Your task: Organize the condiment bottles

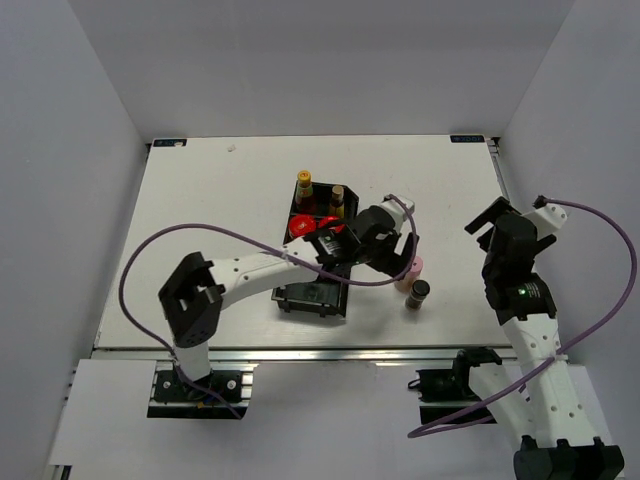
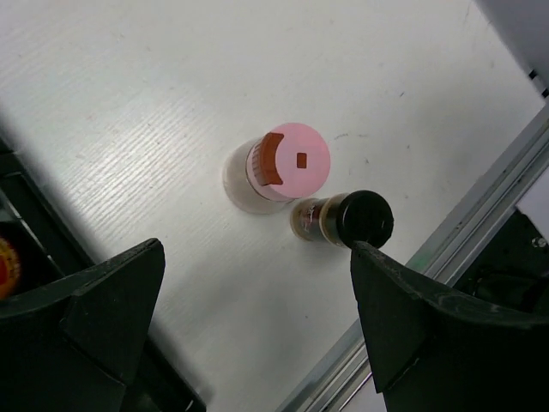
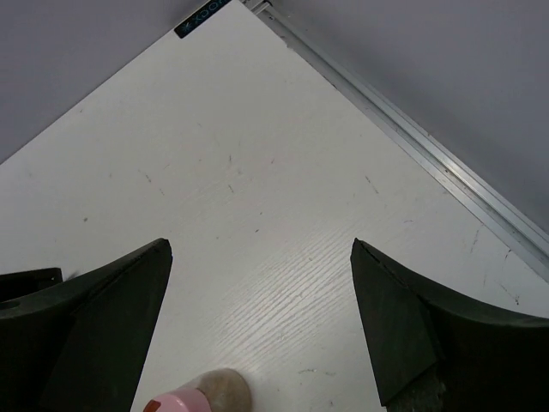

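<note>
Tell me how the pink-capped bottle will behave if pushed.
The pink-capped bottle looks rigid, so it should grip firmly. Upright and round, it may tip if pushed, then roll. A nudge could knock the black-capped bottle close beside it.

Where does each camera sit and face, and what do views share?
Top external: above, behind the bases, looking down on the white table; both arms show.
Left wrist: looks down on pink-capped bottle and black-capped brown bottle; open left gripper shows.
Right wrist: faces the table's far corner; open right gripper shows.
All three share the pink-capped bottle.
</note>
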Robot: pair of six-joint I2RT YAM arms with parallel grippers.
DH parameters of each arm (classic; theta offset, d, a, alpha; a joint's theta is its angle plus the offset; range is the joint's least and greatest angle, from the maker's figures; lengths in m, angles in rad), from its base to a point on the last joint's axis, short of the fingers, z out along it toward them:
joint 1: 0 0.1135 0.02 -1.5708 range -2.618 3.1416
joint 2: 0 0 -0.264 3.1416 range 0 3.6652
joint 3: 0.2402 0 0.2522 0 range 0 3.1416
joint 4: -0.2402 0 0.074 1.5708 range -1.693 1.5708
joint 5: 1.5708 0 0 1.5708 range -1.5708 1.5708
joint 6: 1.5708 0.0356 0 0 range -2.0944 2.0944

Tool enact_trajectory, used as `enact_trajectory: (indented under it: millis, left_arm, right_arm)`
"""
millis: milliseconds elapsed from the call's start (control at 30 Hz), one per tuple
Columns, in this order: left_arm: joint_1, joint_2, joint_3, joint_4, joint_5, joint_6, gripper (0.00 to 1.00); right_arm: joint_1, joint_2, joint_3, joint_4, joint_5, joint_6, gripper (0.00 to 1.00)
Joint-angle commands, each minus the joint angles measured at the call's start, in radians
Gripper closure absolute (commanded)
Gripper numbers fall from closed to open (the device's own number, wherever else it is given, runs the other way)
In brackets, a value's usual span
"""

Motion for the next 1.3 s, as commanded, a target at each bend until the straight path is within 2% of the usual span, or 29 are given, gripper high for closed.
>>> enact_trajectory:
  millis: [0,133,233,867,1000,1133,1267]
  left_arm:
    - [-0.025,0.072,0.124,-0.010,0.007,0.023,0.02]
    - [-0.042,0.192,0.241,-0.061,-0.067,0.021,0.02]
    - [-0.045,0.246,0.291,-0.065,-0.059,0.020,0.02]
    - [-0.053,0.344,0.325,-0.052,-0.071,0.010,0.02]
    - [-0.056,0.373,0.356,-0.065,-0.084,0.012,0.06]
    - [-0.059,0.390,0.370,-0.075,-0.096,0.009,0.19]
    - [-0.061,0.391,0.368,-0.064,-0.116,0.006,0.23]
  right_arm:
    - [-0.036,-0.002,-0.024,0.002,-0.008,0.012,0.11]
    - [-0.045,0.021,-0.031,0.003,-0.066,0.003,0.11]
    - [-0.048,0.019,-0.039,0.019,-0.094,-0.004,0.11]
    - [-0.056,0.021,-0.057,0.043,-0.111,-0.012,0.11]
    - [-0.057,0.022,-0.061,0.049,-0.117,-0.015,0.11]
    - [-0.057,0.026,-0.061,0.049,-0.120,-0.015,0.11]
    - [-0.057,0.026,-0.061,0.051,-0.123,-0.017,0.11]
